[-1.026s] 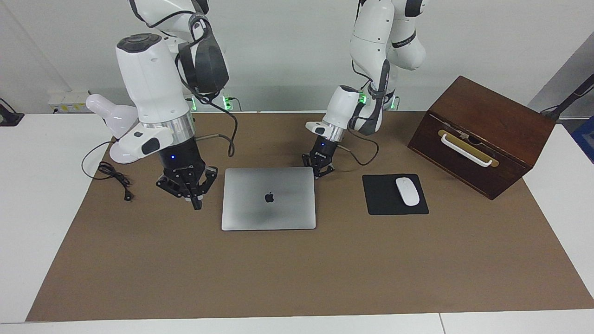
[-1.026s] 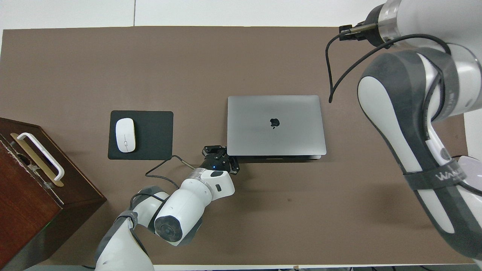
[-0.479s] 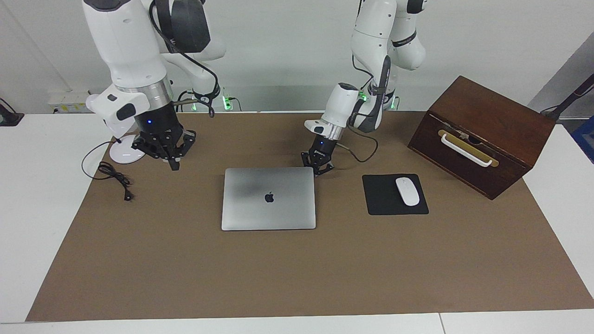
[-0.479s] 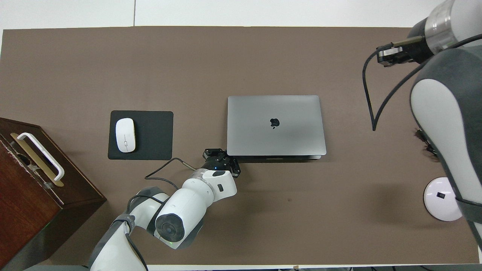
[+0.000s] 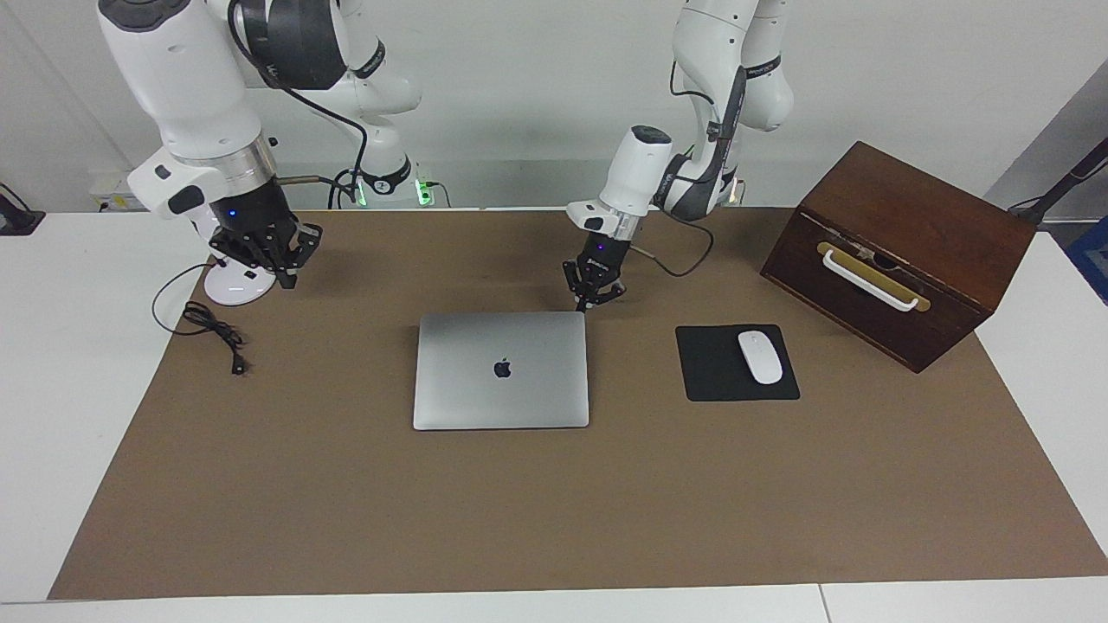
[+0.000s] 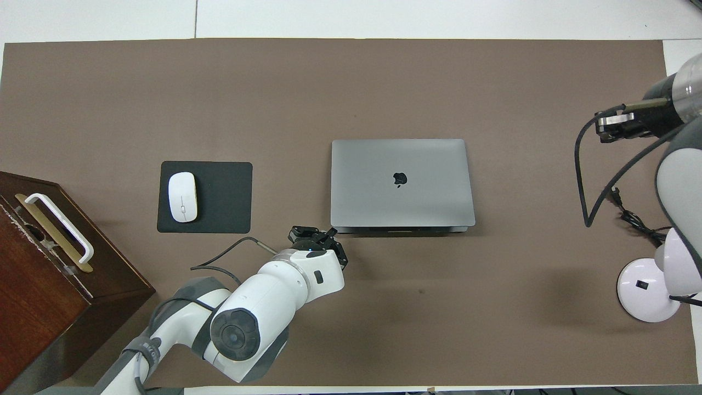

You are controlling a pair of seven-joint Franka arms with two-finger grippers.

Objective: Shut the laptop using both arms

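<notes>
The silver-grey laptop [image 5: 502, 370] lies shut and flat on the brown mat, apple logo up; it also shows in the overhead view [image 6: 402, 182]. My left gripper [image 5: 589, 303] hangs shut and empty just above the mat, by the laptop's corner nearest the robots on the mouse pad's side, and is apart from the laptop. It also shows in the overhead view [image 6: 315, 237]. My right gripper [image 5: 284, 279] is shut and empty, raised high at the right arm's end of the table, well away from the laptop.
A black mouse pad [image 5: 714, 368] with a white mouse [image 5: 759, 356] lies beside the laptop toward the left arm's end. A brown wooden box [image 5: 900, 251] with a white handle stands at that end. A white lamp base [image 5: 232, 292] and a black cable [image 5: 212, 329] lie at the right arm's end.
My right gripper has swung farther away from the laptop. My left gripper has lifted a little off the laptop's corner. The laptop has not moved.
</notes>
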